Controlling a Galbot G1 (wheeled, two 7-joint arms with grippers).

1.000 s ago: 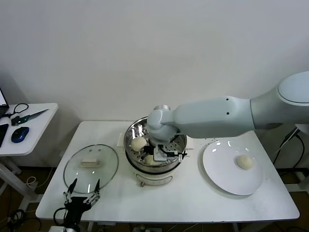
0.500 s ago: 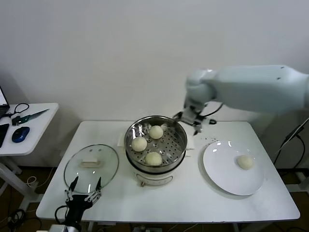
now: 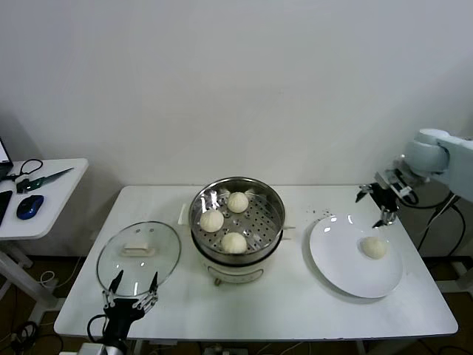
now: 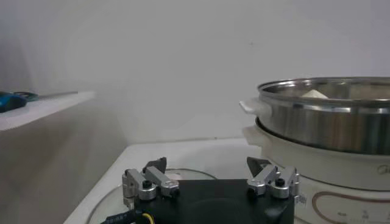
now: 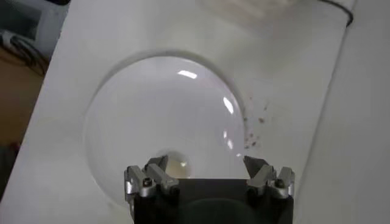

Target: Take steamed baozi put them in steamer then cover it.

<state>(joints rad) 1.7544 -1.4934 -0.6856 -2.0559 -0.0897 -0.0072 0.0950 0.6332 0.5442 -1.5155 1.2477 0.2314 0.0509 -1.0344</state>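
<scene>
Three steamed baozi (image 3: 234,242) sit in the steamer (image 3: 237,229) mid-table; a fourth baozi (image 3: 374,248) lies on the white plate (image 3: 347,266) at 3 o'clock. Cover (image 3: 139,257) lies flat at 9. Right gripper (image 3: 383,201) hangs above the plate, fingers spread, empty. Left gripper (image 3: 131,293) idles spread at the cover's near edge.

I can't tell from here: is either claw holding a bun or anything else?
Nothing is held. The right gripper hangs open above the plate; the left gripper sits open by the lid.

Cream-white buns (image 3: 234,242) in shiny steel pot w/ perforated tray (image 3: 260,214), white plate (image 3: 347,270), white bench (image 3: 295,303).
</scene>
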